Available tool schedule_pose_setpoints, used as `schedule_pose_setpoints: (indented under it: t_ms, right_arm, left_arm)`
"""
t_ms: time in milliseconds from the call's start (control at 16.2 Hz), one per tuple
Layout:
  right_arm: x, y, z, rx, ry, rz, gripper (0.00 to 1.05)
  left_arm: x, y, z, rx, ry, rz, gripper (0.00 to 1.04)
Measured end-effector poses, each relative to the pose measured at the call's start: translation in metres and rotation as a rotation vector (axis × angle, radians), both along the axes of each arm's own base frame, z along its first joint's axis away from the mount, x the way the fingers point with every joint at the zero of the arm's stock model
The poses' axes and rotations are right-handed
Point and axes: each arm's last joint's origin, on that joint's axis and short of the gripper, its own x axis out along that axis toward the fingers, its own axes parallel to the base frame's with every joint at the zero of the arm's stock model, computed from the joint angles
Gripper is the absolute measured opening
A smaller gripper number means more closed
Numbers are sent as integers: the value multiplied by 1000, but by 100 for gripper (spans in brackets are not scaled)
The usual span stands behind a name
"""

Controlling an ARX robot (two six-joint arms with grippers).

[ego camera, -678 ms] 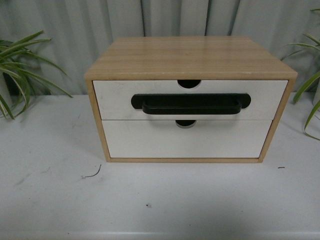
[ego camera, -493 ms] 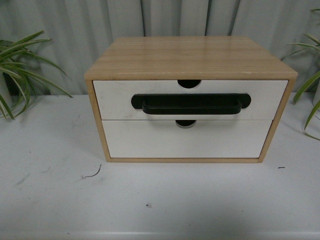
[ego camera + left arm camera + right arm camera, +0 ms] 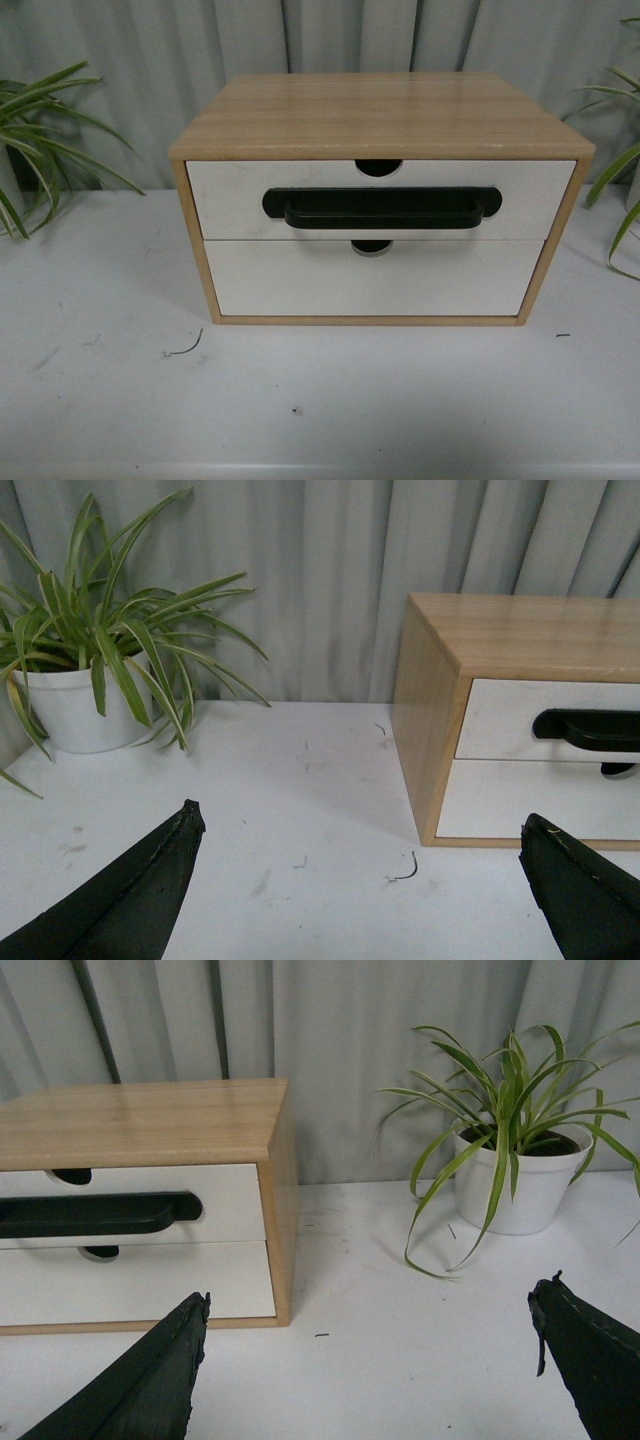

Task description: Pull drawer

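A light wood cabinet (image 3: 380, 115) stands mid-table. Its upper drawer (image 3: 230, 195) has a white front, a long black bar handle (image 3: 382, 208) and a half-round notch in the top edge; it sits flush and shut. Neither arm shows in the front view. My left gripper (image 3: 360, 825) is open over the bare table, left of the cabinet and short of the drawer (image 3: 500, 720), with nothing between its fingers. My right gripper (image 3: 370, 1310) is open too, off the cabinet's right front corner, and the drawer's handle (image 3: 95, 1214) lies off to one side.
Below sits a plain white drawer (image 3: 300, 285) without a handle. Potted spider plants flank the cabinet: a pot (image 3: 70, 705) on the left and a pot (image 3: 515, 1185) on the right. A grey curtain hangs behind. A small dark wire scrap (image 3: 185, 350) lies on the white table (image 3: 320, 410).
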Motion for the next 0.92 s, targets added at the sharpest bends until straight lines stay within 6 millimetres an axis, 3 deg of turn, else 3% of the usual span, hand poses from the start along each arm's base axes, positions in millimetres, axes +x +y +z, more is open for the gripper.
schedule_pose_setpoints:
  t_ms: [925]
  right_arm:
    - [0,0,0,0,0,0,98]
  left_arm:
    - [0,0,0,0,0,0,98]
